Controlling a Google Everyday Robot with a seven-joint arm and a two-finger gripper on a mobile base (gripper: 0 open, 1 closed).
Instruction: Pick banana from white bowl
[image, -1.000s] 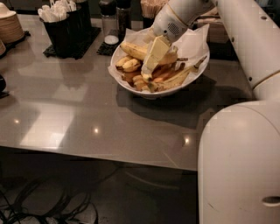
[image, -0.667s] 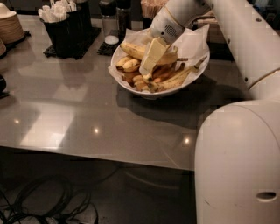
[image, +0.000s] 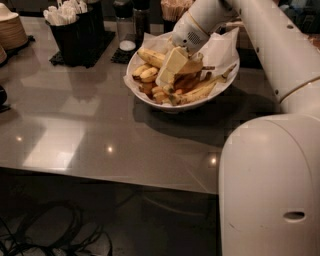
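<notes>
tool (image: 169, 76) in white bowl (image: 165, 106), black caddy (image: 75, 40) near

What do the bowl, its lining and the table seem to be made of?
Bowl: smooth white, likely ceramic or plastic. Lining: thin white paper, crinkled, corners standing up. Table: smooth grey, mirrors lights; material unclear. Gripper sits in the bowl, over the banana.

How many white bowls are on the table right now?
1. The white bowl sits at the table's far side, right of the black holder; the hand reaches into it at the banana.
</notes>
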